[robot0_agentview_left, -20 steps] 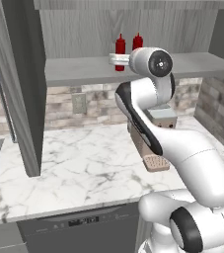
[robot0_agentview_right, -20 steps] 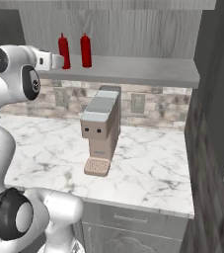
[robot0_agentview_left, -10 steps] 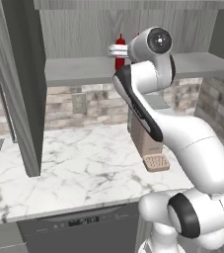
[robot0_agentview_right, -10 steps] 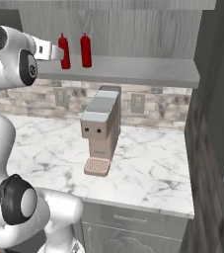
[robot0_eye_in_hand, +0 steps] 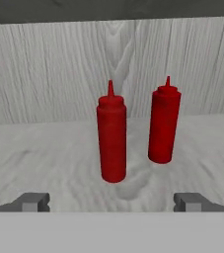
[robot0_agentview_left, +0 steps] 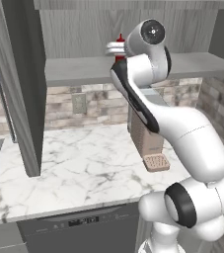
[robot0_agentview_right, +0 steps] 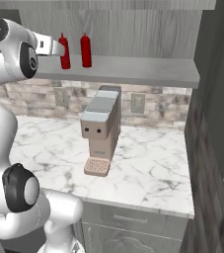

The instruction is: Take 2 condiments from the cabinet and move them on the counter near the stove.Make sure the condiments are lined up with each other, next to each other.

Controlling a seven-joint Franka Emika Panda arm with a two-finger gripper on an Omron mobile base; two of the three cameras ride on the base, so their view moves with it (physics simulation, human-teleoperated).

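Up on the shelf board (robot0_agentview_right: 133, 69) of the wall cabinet (robot0_eye_in_hand: 49, 64) stand two red squeeze bottles, both upright, nozzles pointing up. Taking the coffee machine (robot0_agentview_right: 101, 129) below as the marker, they sit above it and off to its left in the right base view. Going left to right in the hand view: the nearer bottle (robot0_eye_in_hand: 112, 141) stands almost dead ahead of the claw (robot0_eye_in_hand: 111, 201), a shade left of the second bottle (robot0_eye_in_hand: 164, 123), which sits further back toward the cabinet's rear wall. The two are close together but not touching.

The claw is spread wide and holds nothing; its two finger tips (robot0_eye_in_hand: 32, 201) flank the nearer bottle's line, well short of it. That bottle lies straight forward, its long axis vertical, so I'd judge a level push forward brings the tips to either side of its body.

Below, the marble tabletop (robot0_agentview_left: 84, 163) carries one coffee machine; neither bottle is down there yet.
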